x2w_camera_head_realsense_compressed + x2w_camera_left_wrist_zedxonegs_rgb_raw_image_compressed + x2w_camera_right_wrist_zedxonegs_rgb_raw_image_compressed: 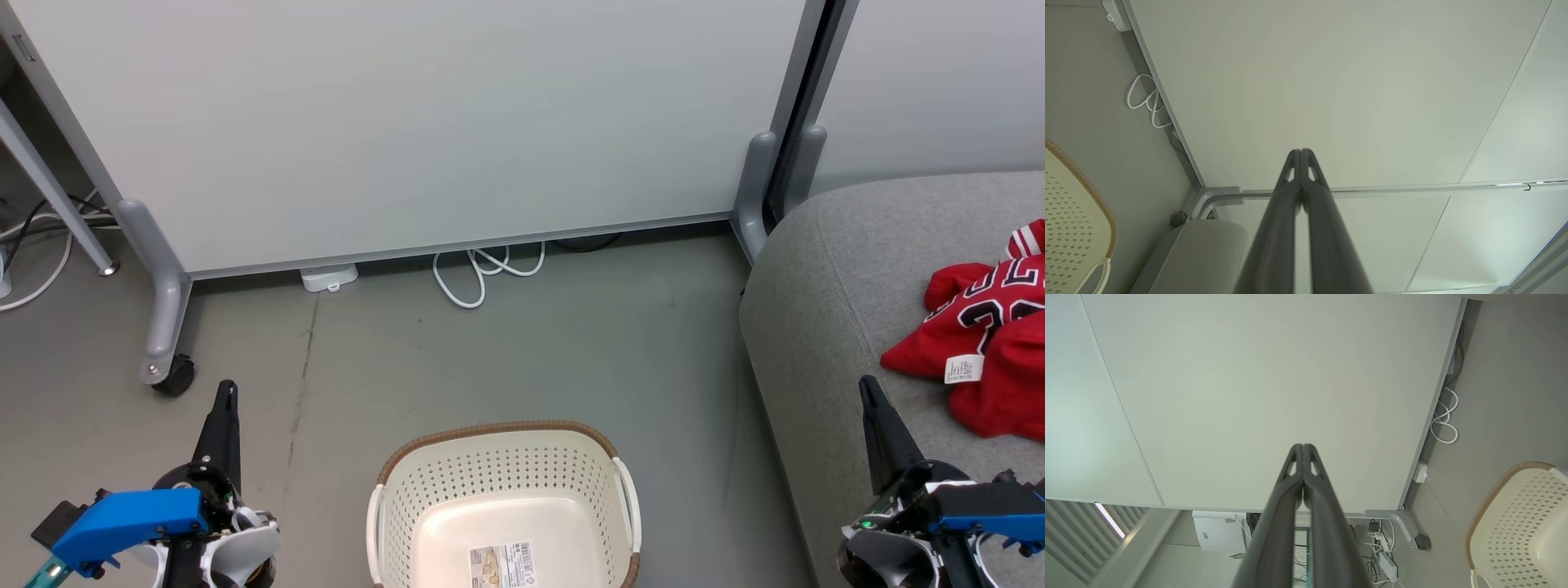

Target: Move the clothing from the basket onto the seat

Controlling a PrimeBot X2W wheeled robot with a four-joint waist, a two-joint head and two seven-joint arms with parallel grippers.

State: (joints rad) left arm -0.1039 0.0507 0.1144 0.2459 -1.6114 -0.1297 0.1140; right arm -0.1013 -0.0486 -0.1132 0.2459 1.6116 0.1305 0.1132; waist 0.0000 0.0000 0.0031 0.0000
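Left gripper (226,396) and right gripper (867,390) closed, empty. I judge the latter, right of basket (498,426), may snag clothing (976,331) off seat (824,286).

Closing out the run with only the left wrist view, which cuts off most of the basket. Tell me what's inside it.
Observer: The oval cream perforated plastic basket holds no clothing, just a label sticker on its bottom.
Operator: Report where the clothing lies.
Observer: The red jersey with black-and-white lettering lies crumpled on the large grey fabric sofa, with a second red garment bunched against it.
Operator: Give me the right claw.
Observer: The right claw is shut and empty.
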